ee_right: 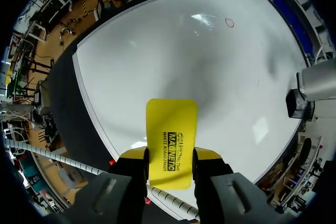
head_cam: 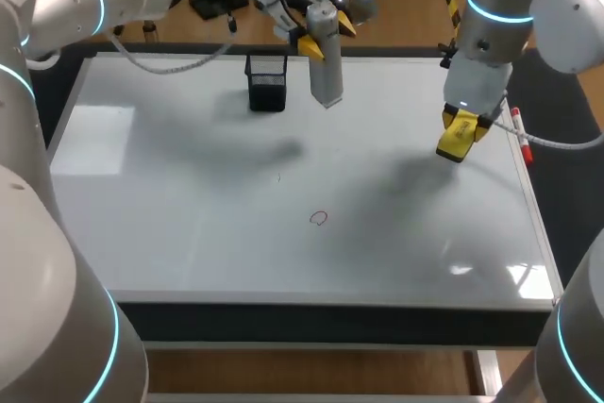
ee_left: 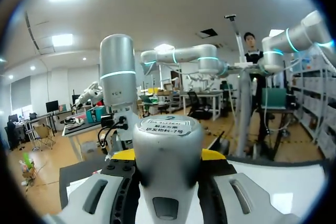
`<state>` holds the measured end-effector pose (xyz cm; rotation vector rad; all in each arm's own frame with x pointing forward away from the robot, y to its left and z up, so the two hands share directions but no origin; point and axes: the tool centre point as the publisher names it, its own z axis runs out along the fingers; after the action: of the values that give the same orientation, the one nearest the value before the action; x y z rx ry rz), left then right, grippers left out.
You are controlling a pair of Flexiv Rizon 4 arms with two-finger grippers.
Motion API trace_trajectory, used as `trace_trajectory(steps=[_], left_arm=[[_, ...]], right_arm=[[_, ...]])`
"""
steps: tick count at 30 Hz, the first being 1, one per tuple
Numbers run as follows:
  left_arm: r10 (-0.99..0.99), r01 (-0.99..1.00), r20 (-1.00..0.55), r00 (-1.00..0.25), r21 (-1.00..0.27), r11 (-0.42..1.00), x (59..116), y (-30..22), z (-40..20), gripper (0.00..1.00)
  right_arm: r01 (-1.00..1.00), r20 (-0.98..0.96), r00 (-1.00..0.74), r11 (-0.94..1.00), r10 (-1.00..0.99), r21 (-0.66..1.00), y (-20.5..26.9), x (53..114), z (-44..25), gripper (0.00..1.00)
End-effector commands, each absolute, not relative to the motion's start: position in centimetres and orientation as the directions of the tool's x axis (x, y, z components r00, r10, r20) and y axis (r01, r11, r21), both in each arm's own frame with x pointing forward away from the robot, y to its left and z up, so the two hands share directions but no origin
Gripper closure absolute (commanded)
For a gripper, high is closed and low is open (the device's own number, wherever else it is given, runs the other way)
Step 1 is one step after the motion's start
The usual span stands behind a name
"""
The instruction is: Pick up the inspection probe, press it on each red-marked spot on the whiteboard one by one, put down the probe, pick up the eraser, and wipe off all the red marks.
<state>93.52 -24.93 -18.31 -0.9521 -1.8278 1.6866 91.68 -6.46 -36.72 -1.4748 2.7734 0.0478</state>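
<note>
Silver inspection probe (head_cam: 326,58) stands roughly upright over the far part of the whiteboard (head_cam: 189,214), just right of a black mesh holder (head_cam: 267,80). Left gripper (head_cam: 326,35) grips the probe's upper end, w/ one yellow-tipped finger on either side. Yellow eraser (head_cam: 457,136) hangs over the board's right side, clamped btwn the fingers of the right gripper (ee_right: 169,156). One small red mark (head_cam: 319,218), a circle, sits near the board's centre, well apart from both tools.
</note>
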Motion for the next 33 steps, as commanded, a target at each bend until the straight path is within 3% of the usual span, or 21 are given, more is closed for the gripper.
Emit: trace_trajectory(steps=[1,21,33], left_arm=[[0.623,0.212,-0.15,-0.768,-0.977,0.026,90.0,-25.1,-17.6,1.0],[0.605,0.209,-0.136,-0.784,-0.977,0.052,80.1,-22.9,-19.8,1.0],[0.621,0.168,-0.12,-0.775,-0.986,0.019,77.2,-23.2,-22.2,1.0]], right_arm=[[-0.83,-0.012,-0.558,0.558,-0.83,0.025,-6.5,91.7,-36.7,1.0],[-0.83,-0.012,-0.558,0.558,-0.83,0.025,-6.5,91.7,-36.7,1.0],[-0.83,-0.012,-0.558,0.558,-0.83,0.025,-6.5,91.7,-36.7,1.0]])
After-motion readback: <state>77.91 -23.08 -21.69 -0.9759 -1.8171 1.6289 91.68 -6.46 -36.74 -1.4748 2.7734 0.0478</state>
